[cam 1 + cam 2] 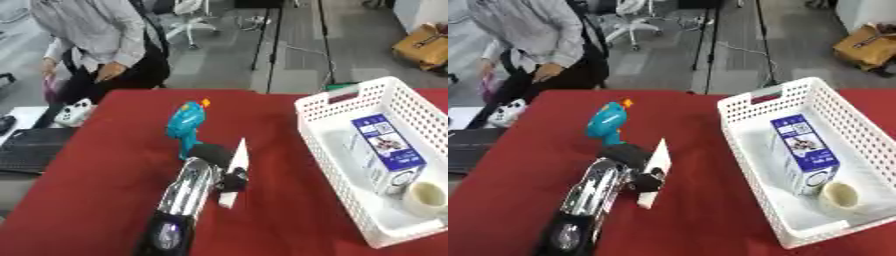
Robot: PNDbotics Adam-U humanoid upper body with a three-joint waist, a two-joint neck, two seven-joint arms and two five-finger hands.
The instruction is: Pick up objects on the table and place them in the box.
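Note:
My left hand (213, 154) reaches in from the bottom on a silver forearm, its black fingers curled round a long white flat piece (239, 155) that stands on edge on the red table (114, 190). Just beyond the hand lies a teal toy drill (186, 123) with an orange tip. The white lattice basket (320, 142) stands at the right and holds a blue-and-white carton (388, 150) and a cream roll of tape (426, 196). My right hand shows in neither view.
Off the table's left edge are a dark keyboard (28, 147) and a white game controller (73, 111). A brown bag (424, 45) sits on the floor far right. Bare red cloth lies between the hand and the basket.

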